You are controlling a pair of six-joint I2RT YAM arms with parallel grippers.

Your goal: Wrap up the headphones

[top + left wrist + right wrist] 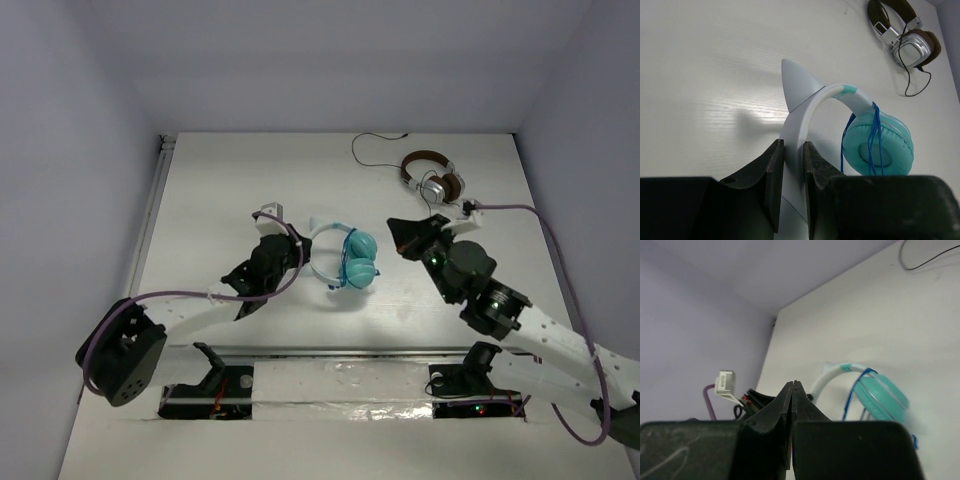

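The teal headphones (352, 260) with a white headband and ear-like points are held up above the table's middle. A thin blue cable (873, 140) is looped several times around an ear cup (880, 146). My left gripper (793, 150) is shut on the white headband (800, 112), pinching it between both fingers; in the top view it (290, 248) sits just left of the headphones. My right gripper (793, 387) is shut with nothing between its fingers, raised to the right of the headphones (875, 395); from above it (398, 238) is beside the ear cups.
Brown-and-silver headphones (433, 179) with a thin dark cable (375, 150) lie at the back right of the table. The same pair shows in the left wrist view (905, 35). A foil strip (340, 385) runs between the arm bases.
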